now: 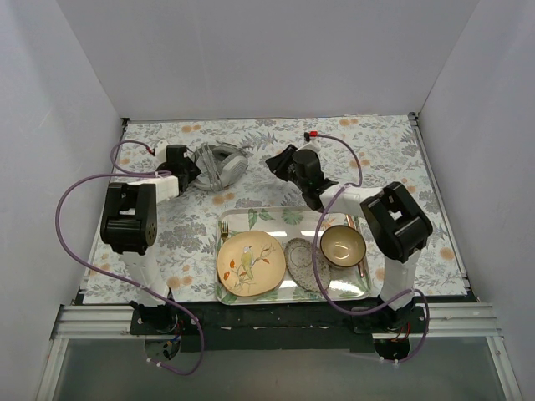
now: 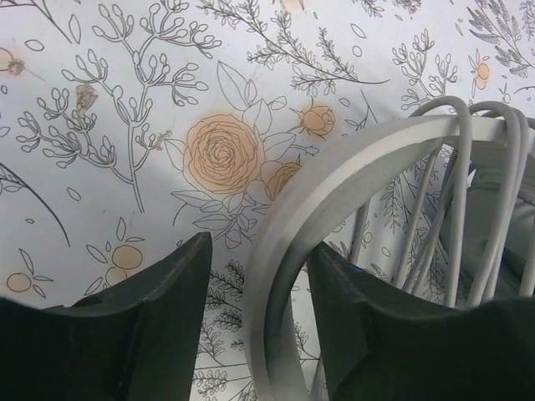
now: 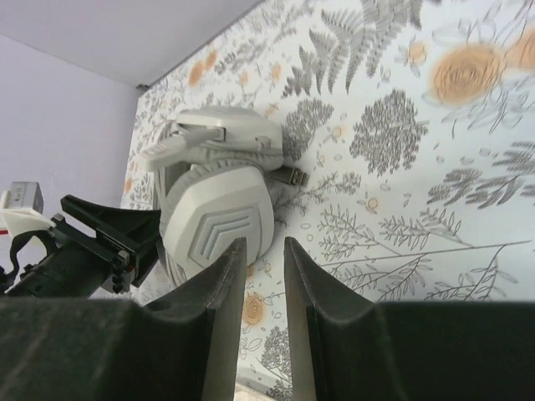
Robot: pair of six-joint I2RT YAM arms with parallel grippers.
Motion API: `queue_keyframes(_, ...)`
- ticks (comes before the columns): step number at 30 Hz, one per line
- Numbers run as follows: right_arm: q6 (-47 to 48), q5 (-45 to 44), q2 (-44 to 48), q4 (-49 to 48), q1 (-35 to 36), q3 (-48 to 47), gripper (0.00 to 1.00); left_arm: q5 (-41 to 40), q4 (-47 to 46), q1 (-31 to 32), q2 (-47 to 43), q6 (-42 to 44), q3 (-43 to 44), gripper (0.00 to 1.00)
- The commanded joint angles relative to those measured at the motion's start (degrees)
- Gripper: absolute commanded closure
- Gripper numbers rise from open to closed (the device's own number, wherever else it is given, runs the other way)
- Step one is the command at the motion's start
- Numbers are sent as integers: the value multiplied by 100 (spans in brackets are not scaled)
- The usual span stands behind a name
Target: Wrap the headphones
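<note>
The headphones point(image 1: 219, 165) lie on the floral table cover point(image 1: 376, 150), far from my bases and left of centre. One ear cup point(image 3: 217, 209) faces my right wrist camera. Several turns of the thin grey cable point(image 2: 460, 209) are looped across the arched headband point(image 2: 284, 225).

My left gripper point(image 1: 191, 170) is at the left side of the headphones. Its jaws are spread and straddle the headband. The band runs up between the two fingers, close against the right-hand finger point(image 2: 351, 317). I cannot confirm a firm clamp.

My right gripper point(image 1: 274, 163) is just to the right of the headphones and apart from them, pointing at the ear cup. Its jaws stand nearly together with a narrow gap and contain nothing.

Nearer my bases, a tray point(image 1: 251, 215) carries a bird-pattern plate point(image 1: 249, 261), a speckled oval dish point(image 1: 299, 263) and a bowl point(image 1: 343, 245).
</note>
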State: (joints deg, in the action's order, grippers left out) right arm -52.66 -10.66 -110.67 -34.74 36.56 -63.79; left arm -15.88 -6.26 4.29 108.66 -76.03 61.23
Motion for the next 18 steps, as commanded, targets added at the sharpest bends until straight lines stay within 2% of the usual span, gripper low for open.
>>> queue_keyframes(1, 976, -560, 634, -489, 18, 270, 68, -187, 117, -69, -407, 184, 196, 42)
queue_keyframes(4, 1573, -648, 994, -682, 18, 559, 67, -117, 116, -69, -644, 483, 284, 28)
queue_keyframes(5, 1784, -657, 1204, -761, 18, 648, 67, -82, 125, -69, -705, 771, 310, 18)
queue_keyframes(8, 2645, -648, 1678, -798, -8, 964, 66, -64, 178, -87, -1030, 1290, 328, 4)
queue_keyframes(11, 3577, -718, 2188, -377, -52, 1175, 64, 312, -85, -148, -1557, 1835, 48, 2)
queue_keyframes(12, 3823, -727, 2312, -210, -104, 1211, 63, 488, -147, -157, -1706, 2255, -23, 2)
queue_keyframes(18, 4932, -1034, 3279, 960, -526, 1755, 51, 2079, -52, -175, -2761, 3813, -568, 2)
